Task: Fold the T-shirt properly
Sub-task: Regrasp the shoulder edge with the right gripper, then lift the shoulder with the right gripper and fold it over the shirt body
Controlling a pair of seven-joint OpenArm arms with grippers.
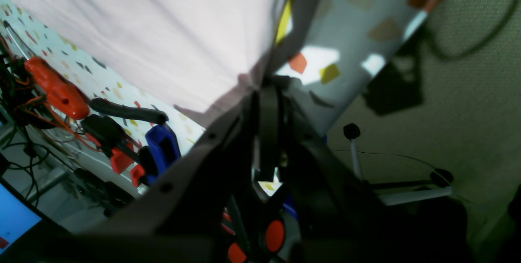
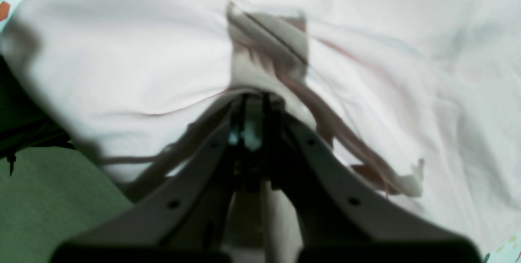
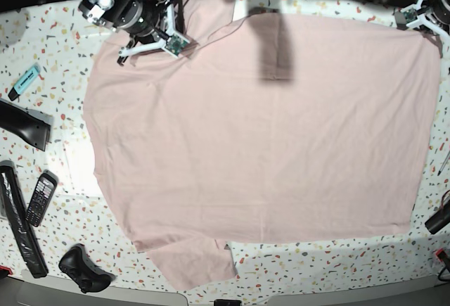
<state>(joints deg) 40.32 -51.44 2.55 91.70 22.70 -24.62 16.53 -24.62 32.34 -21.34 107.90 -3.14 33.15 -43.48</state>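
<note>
The pale pink T-shirt lies spread flat on the speckled table, plain side up, with one sleeve at the near edge. My right gripper sits at the shirt's far left corner. In the right wrist view the right gripper is shut on a pinched ridge of the T-shirt. My left gripper is at the far right corner. The left wrist view shows that left gripper shut on the T-shirt at its edge, the fabric drawn taut toward the fingertips.
Left of the shirt lie a turquoise marker, a black wedge-shaped object, a remote, a long black bar and a game controller. Near the table edge are an orange tool and a blue clamp.
</note>
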